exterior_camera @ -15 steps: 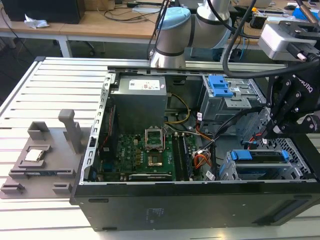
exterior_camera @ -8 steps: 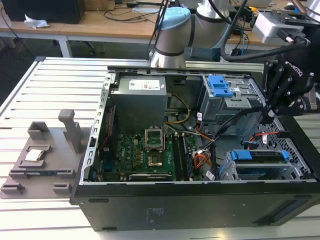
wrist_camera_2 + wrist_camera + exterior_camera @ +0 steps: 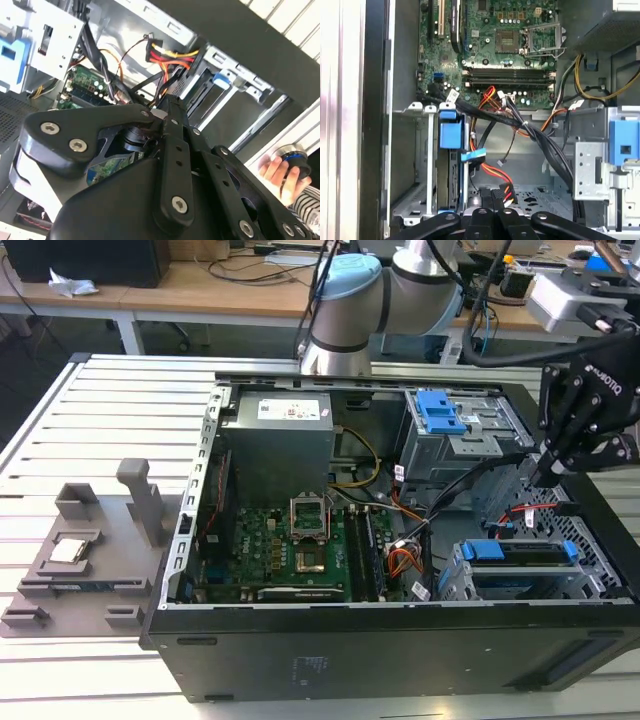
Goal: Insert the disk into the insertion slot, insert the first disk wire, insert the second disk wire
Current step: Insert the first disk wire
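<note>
The disk (image 3: 520,554) is seated in the insertion slot (image 3: 452,580), a low perforated cage in the corner of the open computer case (image 3: 300,665) at the exterior view's right. In the first wrist view its blue carrier (image 3: 450,135) is seen at the cage mouth. The pincer (image 3: 491,201) is held near that cage, its fingers closed beside a black plug (image 3: 499,192) with red and yellow wires (image 3: 507,198). A taller grey cage (image 3: 470,440) with a blue latch plate (image 3: 440,412) is set beyond. A person's hand (image 3: 274,172) is seen outside the case.
</note>
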You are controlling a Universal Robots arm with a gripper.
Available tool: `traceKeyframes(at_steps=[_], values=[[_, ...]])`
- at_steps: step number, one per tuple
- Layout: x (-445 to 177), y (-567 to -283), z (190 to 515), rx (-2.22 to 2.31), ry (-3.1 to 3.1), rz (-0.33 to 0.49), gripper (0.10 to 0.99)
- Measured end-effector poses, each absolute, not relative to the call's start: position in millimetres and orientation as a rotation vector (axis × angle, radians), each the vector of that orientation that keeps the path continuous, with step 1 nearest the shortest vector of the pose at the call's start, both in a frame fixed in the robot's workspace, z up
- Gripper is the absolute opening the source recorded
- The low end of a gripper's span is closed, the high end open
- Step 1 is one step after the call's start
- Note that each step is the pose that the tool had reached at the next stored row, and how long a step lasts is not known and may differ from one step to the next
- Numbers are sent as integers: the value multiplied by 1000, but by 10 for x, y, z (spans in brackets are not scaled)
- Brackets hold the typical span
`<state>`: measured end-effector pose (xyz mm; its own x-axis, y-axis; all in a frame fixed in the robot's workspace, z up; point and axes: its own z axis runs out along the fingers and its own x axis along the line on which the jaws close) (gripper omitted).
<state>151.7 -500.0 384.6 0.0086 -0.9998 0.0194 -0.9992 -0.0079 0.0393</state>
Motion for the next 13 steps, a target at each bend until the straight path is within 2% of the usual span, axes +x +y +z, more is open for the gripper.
traceKeyframes(at_steps=[13], values=[[1647,-4993,3772,2338,-1968,50,106]])
